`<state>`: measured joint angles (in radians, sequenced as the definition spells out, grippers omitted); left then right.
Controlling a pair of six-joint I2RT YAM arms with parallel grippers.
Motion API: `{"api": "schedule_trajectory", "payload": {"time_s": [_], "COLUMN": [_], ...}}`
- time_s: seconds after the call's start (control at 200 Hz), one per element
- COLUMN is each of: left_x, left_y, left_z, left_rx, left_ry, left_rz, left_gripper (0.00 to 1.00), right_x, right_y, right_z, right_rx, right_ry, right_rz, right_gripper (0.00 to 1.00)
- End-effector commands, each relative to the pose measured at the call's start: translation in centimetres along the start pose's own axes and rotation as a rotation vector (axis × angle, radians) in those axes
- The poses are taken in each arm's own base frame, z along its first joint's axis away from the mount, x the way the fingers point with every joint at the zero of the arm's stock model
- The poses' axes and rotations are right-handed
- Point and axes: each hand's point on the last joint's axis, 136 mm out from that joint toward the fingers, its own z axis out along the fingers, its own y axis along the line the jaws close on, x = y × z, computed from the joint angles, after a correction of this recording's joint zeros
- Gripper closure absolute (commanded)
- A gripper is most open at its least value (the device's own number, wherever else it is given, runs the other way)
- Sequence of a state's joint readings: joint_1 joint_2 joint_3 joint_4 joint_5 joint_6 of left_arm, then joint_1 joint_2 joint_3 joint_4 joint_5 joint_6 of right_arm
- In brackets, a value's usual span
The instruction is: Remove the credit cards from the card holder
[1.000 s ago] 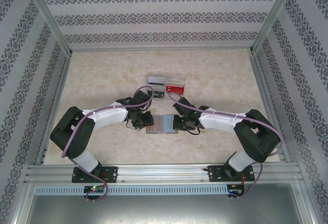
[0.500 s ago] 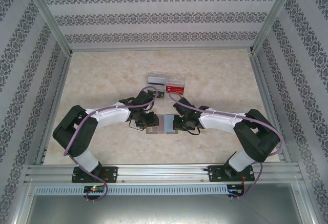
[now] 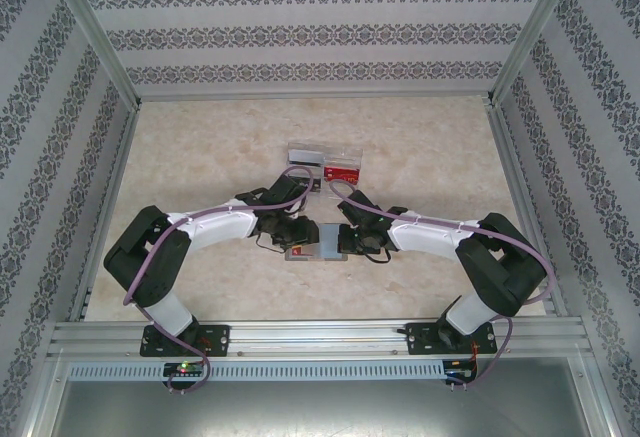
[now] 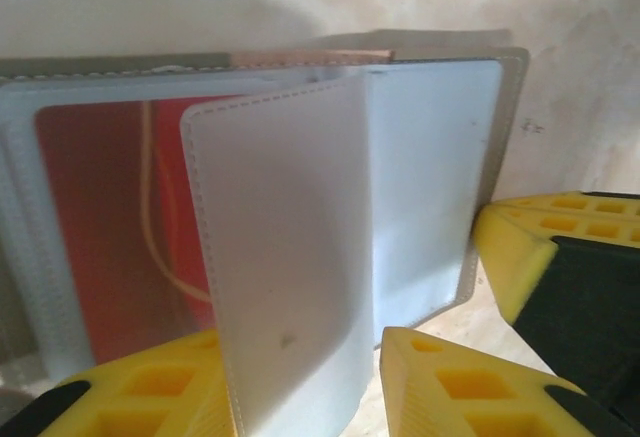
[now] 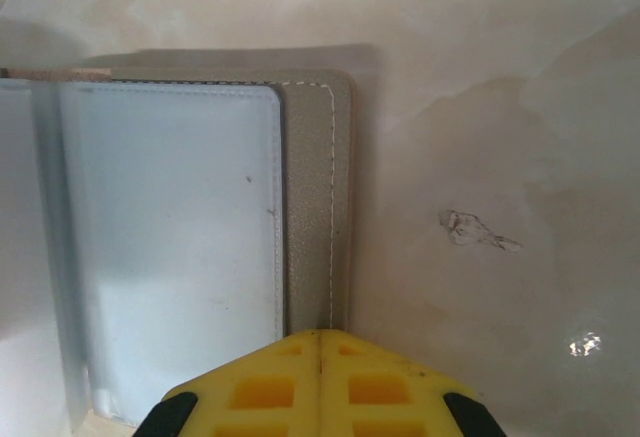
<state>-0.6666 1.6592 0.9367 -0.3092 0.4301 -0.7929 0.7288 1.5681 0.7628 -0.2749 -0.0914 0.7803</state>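
Note:
The card holder lies open on the table between both grippers, grey outside with pale blue-grey pockets. A reddish-orange credit card shows through its left pocket. A brownish band of the cover shows along the holder's far side. One pale pocket leaf stands up between the fingers of my left gripper; it leans on the left finger, with a gap to the right one. My right gripper is shut, its tips resting on the holder's grey right border.
A clear two-compartment box stands just beyond the grippers, with a red card in its right half. The right gripper's yellow fingers sit close to the holder's right edge in the left wrist view. Aluminium rails border the marbled tabletop.
My left gripper has shifted right over the holder and its jaws have widened. The right arm and the holder have stayed put.

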Motion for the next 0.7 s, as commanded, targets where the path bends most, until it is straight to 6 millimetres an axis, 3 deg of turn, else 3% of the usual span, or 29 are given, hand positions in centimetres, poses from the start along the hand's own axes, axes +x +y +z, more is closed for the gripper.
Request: {"api": "schedule_trajectory", "payload": {"time_s": [0.0,0.2,0.305,0.455,0.694], "left_x": [-0.6,-0.3,0.1,0.0,-0.2], "left_y": [-3.5,-5.0,-5.6,-6.1,-5.8], "left_z": [-0.5,0.4,0.6,-0.1,-0.9], "left_rx": [0.113,0.153,0.169,0.182,0.156], "left_ry": [-0.024,0.008,0.025,0.014,-0.006], "left_rz": [0.063,0.080,0.098,0.113,0.120], "left_gripper": [0.63,0.65,0.53,0.50,0.49], "right_x": [0.3,-1.3,-2.1,-2.7,-3.5], "right_y": [-0.9,-1.1,-1.5,-2.0,-1.4], "right_z": [0.3,-2.0,-3.3,-4.4,-5.4], "right_rx": [0.026,0.029,0.018,-0.001,-0.034], "right_ry": [0.004,-0.089,-0.131,-0.156,-0.172], "right_rz": [0.022,0.035,0.050,0.079,0.067], "right_gripper": [1.00,1.00,1.00,1.00,1.00]}}
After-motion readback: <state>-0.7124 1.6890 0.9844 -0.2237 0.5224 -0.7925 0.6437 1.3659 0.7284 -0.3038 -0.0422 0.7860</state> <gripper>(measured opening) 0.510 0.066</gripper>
